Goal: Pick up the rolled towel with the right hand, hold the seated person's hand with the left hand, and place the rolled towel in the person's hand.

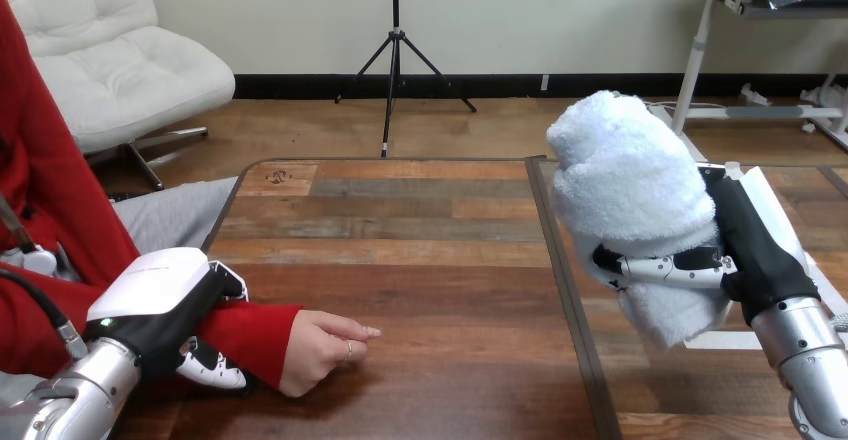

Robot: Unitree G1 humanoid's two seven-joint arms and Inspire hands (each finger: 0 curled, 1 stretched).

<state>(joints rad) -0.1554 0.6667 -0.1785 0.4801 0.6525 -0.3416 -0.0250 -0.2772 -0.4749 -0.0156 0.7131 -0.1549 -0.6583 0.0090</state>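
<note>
the towel (625, 175) is being gripped above the table (430, 260) by the right hand (745, 250); the person's wrist (250, 335) is being clasped by the left hand (165, 305).

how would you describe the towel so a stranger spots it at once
Start at the wooden table and look above its right half. There the robot's right hand grips a rolled towel, held off the surface. It is the only white, fluffy bundle there.

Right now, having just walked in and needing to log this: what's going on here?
The robot's right hand grips a rolled white towel, raised above the wooden table. Its left hand is curled round the seated person's red-sleeved forearm. The person's hand rests on the table, without the towel yet.
</note>
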